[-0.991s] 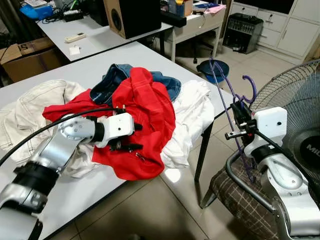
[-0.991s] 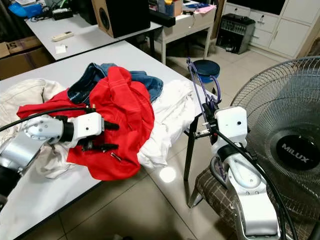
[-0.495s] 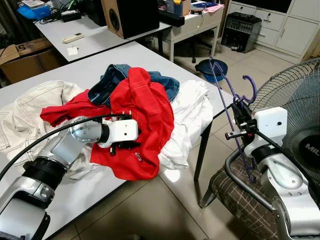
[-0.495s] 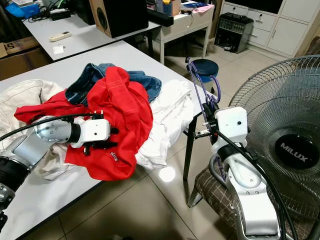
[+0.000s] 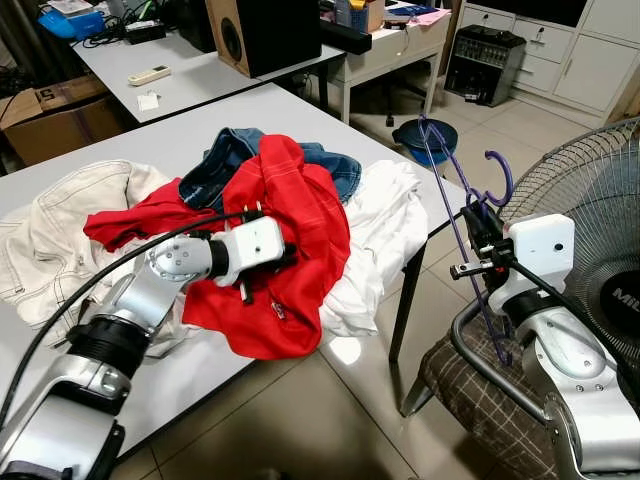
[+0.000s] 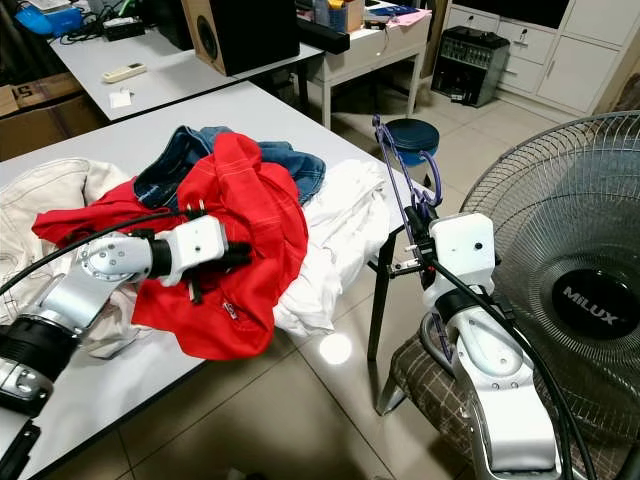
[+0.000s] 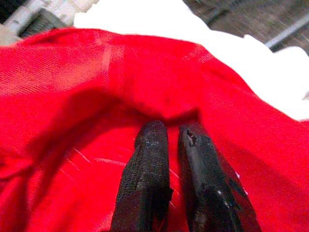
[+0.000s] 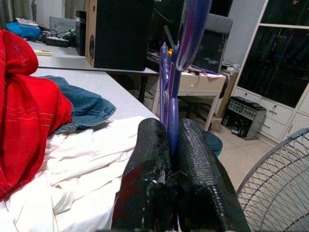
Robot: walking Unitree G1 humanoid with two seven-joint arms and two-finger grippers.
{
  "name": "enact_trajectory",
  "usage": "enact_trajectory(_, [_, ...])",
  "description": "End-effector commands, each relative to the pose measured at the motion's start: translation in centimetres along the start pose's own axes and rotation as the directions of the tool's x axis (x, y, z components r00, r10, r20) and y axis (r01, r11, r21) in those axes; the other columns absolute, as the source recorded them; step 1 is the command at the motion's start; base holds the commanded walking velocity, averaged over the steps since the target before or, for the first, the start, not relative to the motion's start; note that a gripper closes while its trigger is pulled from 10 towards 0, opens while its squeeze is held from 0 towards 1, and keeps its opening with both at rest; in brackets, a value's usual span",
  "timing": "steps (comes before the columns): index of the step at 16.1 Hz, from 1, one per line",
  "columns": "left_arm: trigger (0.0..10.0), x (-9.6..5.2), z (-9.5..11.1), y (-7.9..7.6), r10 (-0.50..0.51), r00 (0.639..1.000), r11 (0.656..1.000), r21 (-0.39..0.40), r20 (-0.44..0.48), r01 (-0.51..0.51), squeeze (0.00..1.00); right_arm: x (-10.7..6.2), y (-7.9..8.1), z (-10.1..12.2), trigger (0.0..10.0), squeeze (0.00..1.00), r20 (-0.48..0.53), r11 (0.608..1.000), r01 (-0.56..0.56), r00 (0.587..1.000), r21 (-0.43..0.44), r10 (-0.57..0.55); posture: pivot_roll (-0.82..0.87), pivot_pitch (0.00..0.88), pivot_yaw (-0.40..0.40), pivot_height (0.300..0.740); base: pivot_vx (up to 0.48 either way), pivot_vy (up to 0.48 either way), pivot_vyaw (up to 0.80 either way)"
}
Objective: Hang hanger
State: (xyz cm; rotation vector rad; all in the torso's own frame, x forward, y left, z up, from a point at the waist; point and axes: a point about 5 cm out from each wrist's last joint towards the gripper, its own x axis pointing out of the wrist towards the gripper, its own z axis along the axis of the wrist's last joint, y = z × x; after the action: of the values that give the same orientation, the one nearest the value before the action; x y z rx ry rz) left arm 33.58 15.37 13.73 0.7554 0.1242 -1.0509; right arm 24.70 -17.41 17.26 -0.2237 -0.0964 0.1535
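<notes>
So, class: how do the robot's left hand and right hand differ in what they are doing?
The left hand is over the table, pushed into the red garment; the right hand is off the table's edge, beside the fan. The left's fingers sit nearly together on cloth; the right's are shut on the purple hanger. Both have black fingers.

A pale grey desk [image 5: 120, 150] carries a heap of clothes: a bright red cotton shirt [image 5: 290, 210] lies on top, a blue denim garment [image 5: 225, 160] shows behind it, a cream jacket [image 5: 60, 220] spreads to the left, and a white cloth [image 5: 385, 225] hangs over the desk's right edge. The left pincer [image 5: 285, 255] reaches from the silver left arm into the red shirt, its black fingertips buried in the folds. Off the desk's right side, the right pincer [image 5: 478, 222] holds up a thin purple wire hanger [image 5: 455, 180], hook uppermost, the fingers closed round its stem. Beside that arm stand a large round fan with a wire grille [image 5: 590, 210] and a chair with a checked brown cushion [image 5: 480, 400].
</notes>
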Motion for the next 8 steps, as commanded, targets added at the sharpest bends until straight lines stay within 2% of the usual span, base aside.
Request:
enact_trajectory(1, [0.0,-0.2,0.5,1.1,0.069,0.997,0.998,-0.014,0.024,-0.069,0.0,0.0,0.1,0.3,10.0,0.0,0.018,1.0,-0.017,1.0,-0.003,0.017,-0.07,0.0,0.092,0.74,0.0,0.0,0.0])
enact_trajectory(5, [0.0,0.3,1.6,2.9,0.17,0.984,0.985,0.011,0.055,-0.171,0.0,0.1,0.1,0.5,10.0,0.0,0.027,1.0,-0.021,0.999,-0.007,0.021,-0.08,0.0,0.098,0.74,0.0,0.0,0.0])
enact_trajectory(8, [0.0,0.1,2.5,2.7,0.106,0.986,0.994,0.016,0.13,-0.109,0.0,0.0,0.1,0.5,10.0,0.0,0.025,1.0,-0.016,1.0,-0.005,0.016,-0.07,0.0,0.103,0.74,0.0,0.0,0.0])
